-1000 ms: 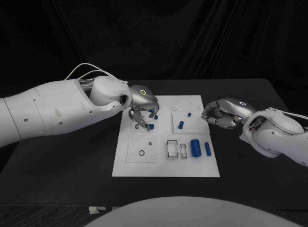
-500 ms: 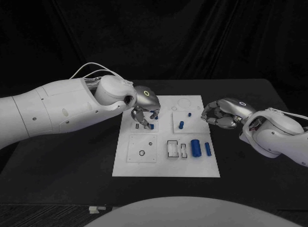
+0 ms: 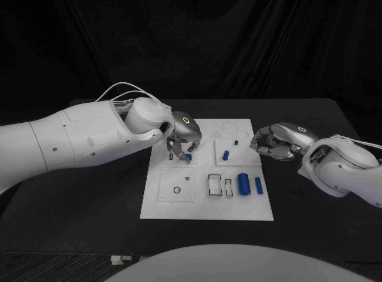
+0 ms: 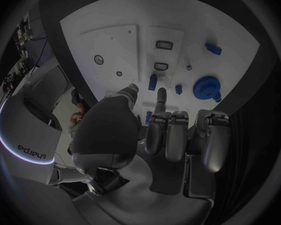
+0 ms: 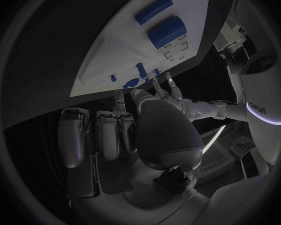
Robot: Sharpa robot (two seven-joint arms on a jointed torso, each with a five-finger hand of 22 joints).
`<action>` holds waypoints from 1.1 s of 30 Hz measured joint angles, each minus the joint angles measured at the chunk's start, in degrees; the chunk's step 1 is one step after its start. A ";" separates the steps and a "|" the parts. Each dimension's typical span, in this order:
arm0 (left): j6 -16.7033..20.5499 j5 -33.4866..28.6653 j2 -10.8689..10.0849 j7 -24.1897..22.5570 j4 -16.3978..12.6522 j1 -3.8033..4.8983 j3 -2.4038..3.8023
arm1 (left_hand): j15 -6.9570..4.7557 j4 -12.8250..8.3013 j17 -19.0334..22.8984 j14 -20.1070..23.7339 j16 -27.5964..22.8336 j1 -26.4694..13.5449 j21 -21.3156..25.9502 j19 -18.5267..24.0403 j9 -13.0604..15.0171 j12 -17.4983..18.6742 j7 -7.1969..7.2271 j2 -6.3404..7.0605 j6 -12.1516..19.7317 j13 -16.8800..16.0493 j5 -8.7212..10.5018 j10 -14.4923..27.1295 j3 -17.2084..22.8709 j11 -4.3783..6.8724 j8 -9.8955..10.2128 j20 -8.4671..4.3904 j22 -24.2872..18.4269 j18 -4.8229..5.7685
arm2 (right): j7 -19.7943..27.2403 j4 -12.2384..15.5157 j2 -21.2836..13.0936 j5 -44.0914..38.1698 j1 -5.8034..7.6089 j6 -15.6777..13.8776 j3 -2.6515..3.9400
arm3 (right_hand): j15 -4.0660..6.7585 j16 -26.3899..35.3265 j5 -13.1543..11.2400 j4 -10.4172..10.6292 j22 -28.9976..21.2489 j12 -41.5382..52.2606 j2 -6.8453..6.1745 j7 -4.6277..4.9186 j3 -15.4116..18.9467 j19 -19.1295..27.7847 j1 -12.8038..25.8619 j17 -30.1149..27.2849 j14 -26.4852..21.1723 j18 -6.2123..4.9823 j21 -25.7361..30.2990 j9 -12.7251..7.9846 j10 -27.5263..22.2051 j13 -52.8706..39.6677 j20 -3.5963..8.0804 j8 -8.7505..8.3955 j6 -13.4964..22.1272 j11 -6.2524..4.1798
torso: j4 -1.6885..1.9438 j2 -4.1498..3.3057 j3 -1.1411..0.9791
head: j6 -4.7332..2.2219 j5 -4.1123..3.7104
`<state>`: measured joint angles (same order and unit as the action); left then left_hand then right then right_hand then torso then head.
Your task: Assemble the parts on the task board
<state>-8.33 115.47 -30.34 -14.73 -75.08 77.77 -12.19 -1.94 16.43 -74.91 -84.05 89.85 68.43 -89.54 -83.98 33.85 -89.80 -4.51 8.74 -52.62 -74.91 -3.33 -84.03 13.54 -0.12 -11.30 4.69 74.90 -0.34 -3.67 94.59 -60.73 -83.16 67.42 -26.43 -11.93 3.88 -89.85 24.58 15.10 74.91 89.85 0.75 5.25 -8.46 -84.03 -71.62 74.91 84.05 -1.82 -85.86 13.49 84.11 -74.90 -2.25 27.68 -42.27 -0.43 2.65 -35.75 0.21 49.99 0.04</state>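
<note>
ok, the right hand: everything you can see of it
The right hand is silver and metallic-looking on a white arm, with a small lit ring on its back. It hangs just off the right edge of the white task board, near the far end, fingers curled inward with nothing in them. It touches no blue part and does not touch the table.

The word "sharpa" stands on the robot's body [image 4: 28,147], seen past the left hand [image 4: 153,130], upside down; no other text is legible.
</note>
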 measured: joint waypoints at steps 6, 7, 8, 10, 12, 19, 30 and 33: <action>-0.45 0.04 0.40 0.34 0.73 -0.38 0.00 | 0.00 0.16 0.00 0.00 0.00 0.00 0.37 0.00 0.17 0.00 0.00 0.00 0.00 0.00 0.00 0.00 0.16 0.00 0.00 0.00 0.03 0.00 | 0.02 0.01 0.00 0.00 0.00 0.00 0.00 | 0.00 0.00 0.00 0.00 0.00 0.00 0.00 0.00 0.00 0.00 0.00 0.00 0.00 0.00 0.00 0.00 0.00 0.00 0.00 0.00 0.00 0.00 | 0.00 0.00 0.00 | 0.00 0.01; -0.48 0.04 0.48 0.44 0.87 -0.45 0.00 | 0.00 0.16 0.00 0.00 0.00 0.00 0.37 0.00 0.20 0.00 0.00 0.00 0.00 0.00 0.00 0.00 0.16 0.00 0.00 0.00 0.04 0.00 | 0.02 0.01 0.00 0.00 0.00 0.00 0.00 | 0.00 0.00 0.00 0.00 0.00 0.00 0.00 0.00 0.00 0.00 0.00 0.00 0.00 0.00 0.00 0.00 0.00 0.00 0.00 0.00 0.00 0.00 | 0.00 0.00 0.00 | 0.00 0.01; -0.51 0.05 0.54 0.49 0.96 -0.51 0.00 | 0.00 0.16 0.00 0.00 0.00 0.00 0.38 0.00 0.20 0.00 0.00 0.00 0.00 0.00 0.00 0.00 0.16 0.00 0.00 0.00 0.05 0.00 | 0.02 0.01 0.01 0.00 0.00 0.00 0.00 | 0.00 0.00 0.00 0.00 0.00 0.00 0.00 0.00 0.00 0.00 0.00 0.00 0.00 0.00 0.00 0.00 0.00 0.00 0.00 0.00 0.00 0.00 | 0.00 0.00 0.00 | 0.00 0.01; -0.53 0.06 0.65 0.60 1.12 -0.61 0.00 | 0.00 -0.01 0.00 0.00 0.00 0.13 0.66 0.00 0.40 0.00 0.00 -0.13 0.00 0.00 -0.66 0.14 0.33 -0.14 0.20 0.00 0.05 0.00 | 0.01 0.01 0.02 0.00 0.00 0.00 0.00 | 0.00 0.00 0.00 0.00 0.00 0.00 0.00 0.00 0.00 0.00 0.00 0.00 0.00 0.00 0.00 0.00 0.00 0.00 0.00 0.00 0.00 0.00 | 0.01 0.00 0.01 | 0.00 0.02; -0.54 0.06 0.76 0.70 1.28 -0.70 0.00 | 0.00 -0.09 0.00 0.00 0.00 0.22 0.66 0.00 0.43 0.00 0.00 -0.22 0.00 0.00 -0.88 0.01 0.40 -0.40 0.33 0.00 0.05 0.00 | 0.01 0.01 0.03 0.00 0.00 0.02 0.00 | 0.00 0.00 0.00 0.00 0.00 0.00 0.00 0.00 0.00 0.00 0.00 0.00 0.00 0.00 0.00 0.00 0.00 0.00 0.00 0.00 0.00 0.00 | 0.01 0.00 0.01 | 0.00 0.07; -0.54 0.08 1.12 0.87 1.67 -0.92 0.00 | 0.00 -0.08 0.00 0.00 0.00 0.55 0.89 0.00 1.04 0.00 0.00 -0.56 0.00 0.00 -3.45 0.01 0.72 -0.41 0.55 0.00 0.04 -0.01 | 0.00 0.00 0.07 0.00 0.00 0.06 0.00 | 0.00 0.00 0.06 0.16 0.04 0.00 -0.01 0.00 -0.16 0.00 -0.01 0.00 0.00 0.00 0.00 0.01 0.00 0.00 0.00 0.00 0.00 0.00 | 0.01 0.01 0.01 | 0.00 0.15; -0.94 0.10 1.52 0.94 2.19 -1.25 0.01 | 0.01 -0.72 0.00 0.00 0.00 1.53 1.12 0.00 1.54 0.00 0.00 -1.07 0.00 0.00 -6.49 0.01 1.35 -0.41 1.03 0.00 0.04 -0.01 | -0.02 -0.03 0.13 0.00 0.00 0.16 0.00 | 0.00 0.00 0.67 0.32 0.04 0.00 -0.25 0.00 -0.32 0.00 -0.25 -0.01 0.00 0.00 0.00 -0.05 0.00 0.00 0.00 0.00 0.00 0.00 | 0.02 0.01 0.01 | 0.00 0.08; -1.15 0.11 1.55 0.94 2.37 -1.36 0.01 | 0.01 -0.87 0.00 0.00 0.00 1.76 1.12 0.00 1.54 0.00 0.00 -0.84 0.00 0.00 -6.49 0.01 1.51 -0.41 1.03 0.00 0.03 -0.01 | -0.03 -0.04 0.16 0.00 0.00 0.19 0.00 | 0.00 0.00 0.94 0.32 0.03 0.00 -0.25 0.00 -0.32 0.00 -0.25 -0.01 0.00 0.00 0.00 -0.04 0.00 0.00 0.00 0.00 0.00 0.00 | 0.01 0.02 0.01 | 0.00 0.08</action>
<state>-9.48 115.58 -28.79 -13.79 -72.71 76.41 -12.18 -1.94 15.56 -74.91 -84.05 89.85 70.19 -88.42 -83.98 35.39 -89.80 -4.51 7.90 -52.61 -74.91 -9.82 -84.02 15.05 -0.52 -10.26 4.70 74.94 -0.35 -3.70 94.55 -60.57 -83.15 67.42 -26.24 -11.93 3.88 -89.85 25.53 15.42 74.94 89.86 0.50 5.25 -8.79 -84.03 -71.87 74.91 84.05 -1.81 -85.86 13.45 84.11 -74.90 -2.25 27.68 -42.27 -0.43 2.66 -35.73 0.21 49.99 0.12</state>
